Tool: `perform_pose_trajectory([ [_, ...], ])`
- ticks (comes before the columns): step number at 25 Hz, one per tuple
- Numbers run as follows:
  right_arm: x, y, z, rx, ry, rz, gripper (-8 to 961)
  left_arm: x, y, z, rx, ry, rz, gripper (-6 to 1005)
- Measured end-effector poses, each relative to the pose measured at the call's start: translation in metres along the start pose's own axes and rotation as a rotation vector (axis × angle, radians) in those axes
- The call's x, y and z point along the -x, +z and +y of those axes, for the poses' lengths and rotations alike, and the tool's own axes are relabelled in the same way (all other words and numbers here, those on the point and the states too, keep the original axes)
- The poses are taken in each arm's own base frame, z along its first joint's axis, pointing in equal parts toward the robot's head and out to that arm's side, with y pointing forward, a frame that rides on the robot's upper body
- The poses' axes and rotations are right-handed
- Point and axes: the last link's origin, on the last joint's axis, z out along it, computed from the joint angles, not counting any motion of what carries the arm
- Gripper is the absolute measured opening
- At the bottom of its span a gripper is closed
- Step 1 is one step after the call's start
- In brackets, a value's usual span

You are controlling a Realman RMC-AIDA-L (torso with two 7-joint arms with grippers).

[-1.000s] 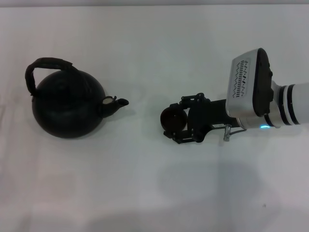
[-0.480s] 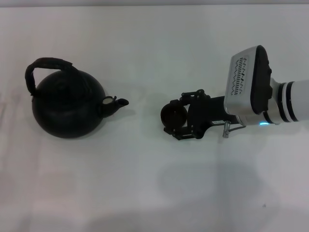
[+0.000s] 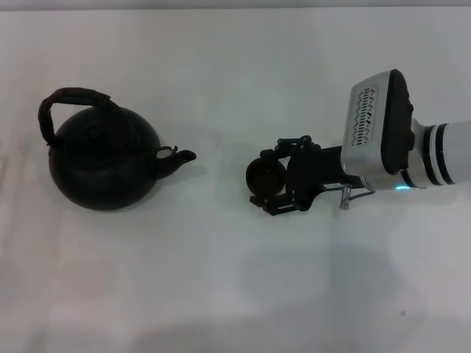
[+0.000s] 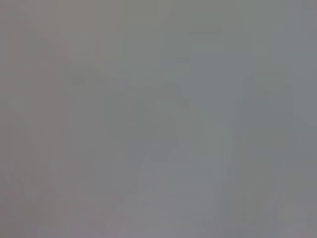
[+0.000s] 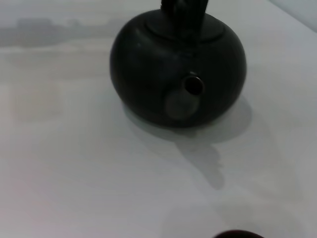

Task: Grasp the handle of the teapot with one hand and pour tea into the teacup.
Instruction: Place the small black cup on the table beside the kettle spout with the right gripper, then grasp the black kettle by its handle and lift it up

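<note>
The right arm reaches in from the right edge of the worktop, lying nearly level with its wrist pointing toward the left edge. The right gripper [image 3: 271, 192] sits near the middle, its fingers closed around the teacup [image 3: 266, 176].

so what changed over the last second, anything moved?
Only slightly. The right end effector, around the teacup, shifted a little away from the robot; its arm moved to the left a touch. The cup itself barely moved. The teapot stayed put, its handle untouched, spout still aimed at the cup. The left end effector is not in view.
</note>
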Motion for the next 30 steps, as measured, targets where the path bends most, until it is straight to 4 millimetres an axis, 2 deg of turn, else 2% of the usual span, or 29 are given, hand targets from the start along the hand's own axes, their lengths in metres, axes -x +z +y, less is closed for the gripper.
perform_pose_trajectory([
  [9, 0.007, -0.007, 0.001, 0.046, 0.019, -0.048, 842, 0.0, 0.0, 0.0, 0.001, 0.004, -0.002, 788],
  [17, 0.008, -0.023, -0.012, 0.0, 0.071, -0.109, 841, 0.0, -0.001, 0.001, 0.007, 0.004, -0.002, 776],
  [23, 0.008, -0.046, -0.026, -0.048, 0.122, -0.197, 842, 0.002, -0.003, 0.013, 0.093, 0.005, -0.017, 767],
  [30, -0.005, -0.077, -0.044, -0.162, 0.198, -0.267, 841, -0.003, -0.009, 0.03, 0.272, 0.031, 0.01, 756],
])
